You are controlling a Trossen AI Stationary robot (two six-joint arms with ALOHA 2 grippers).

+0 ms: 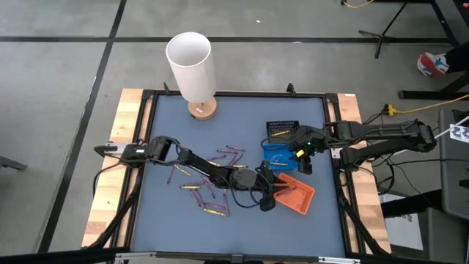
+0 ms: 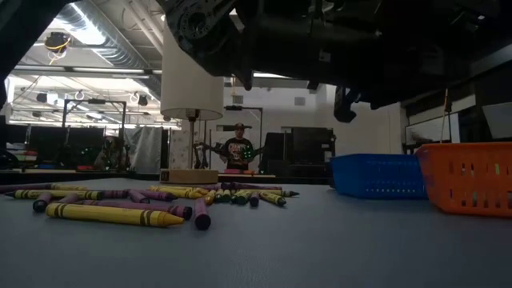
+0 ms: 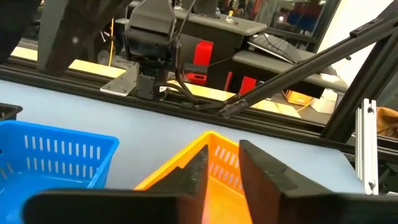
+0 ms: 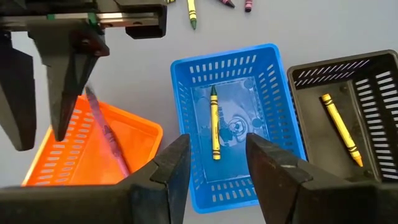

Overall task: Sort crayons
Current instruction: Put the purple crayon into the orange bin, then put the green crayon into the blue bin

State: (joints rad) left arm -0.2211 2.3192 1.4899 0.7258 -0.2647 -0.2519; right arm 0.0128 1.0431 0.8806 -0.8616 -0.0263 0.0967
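A white cylinder [image 1: 192,67] on a wooden base stands at the tabletop's [image 1: 176,117] far edge, clear of both arms. Loose crayons [image 1: 209,180] lie scattered flat, pointing all ways, left of three trays. The left gripper [image 1: 268,196] hangs over the orange tray [image 1: 299,194], jaws parted, a purple crayon [image 4: 107,134] slanting between them. The right gripper [image 4: 214,165], jaws part open and empty, hovers over the blue tray [image 4: 273,93], where a yellow crayon [image 4: 214,127] lies lengthwise; another [image 4: 341,129] lies diagonal in the black tray [image 4: 373,93].

Yellow and purple crayons [image 2: 112,214], blue tray [image 4: 264,93], orange tray [image 4: 140,134], black tray [image 4: 373,81].
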